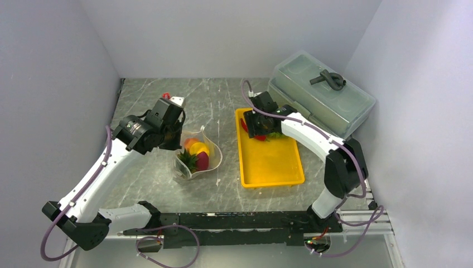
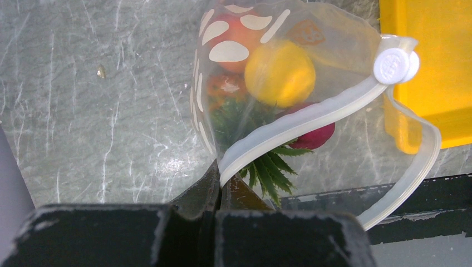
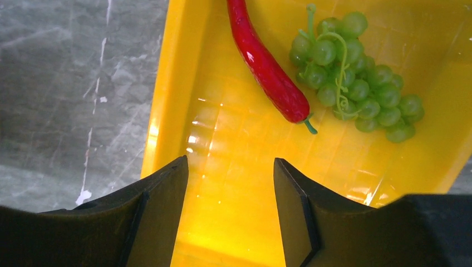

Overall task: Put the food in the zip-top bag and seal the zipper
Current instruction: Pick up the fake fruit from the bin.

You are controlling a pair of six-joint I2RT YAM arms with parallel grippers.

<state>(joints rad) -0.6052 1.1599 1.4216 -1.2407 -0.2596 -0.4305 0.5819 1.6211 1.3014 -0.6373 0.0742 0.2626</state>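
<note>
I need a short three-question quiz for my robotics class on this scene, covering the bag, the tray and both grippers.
1. True or false: the left gripper is shut on the mouth edge of the zip-top bag.
2. What lies in the yellow tray? A) chili pepper and grape bunch; B) chili pepper alone; C) nothing.
3. Fill in: the right gripper hovers over the tray with its jaws ____.
Key: 1 true; 2 A; 3 open.
</note>
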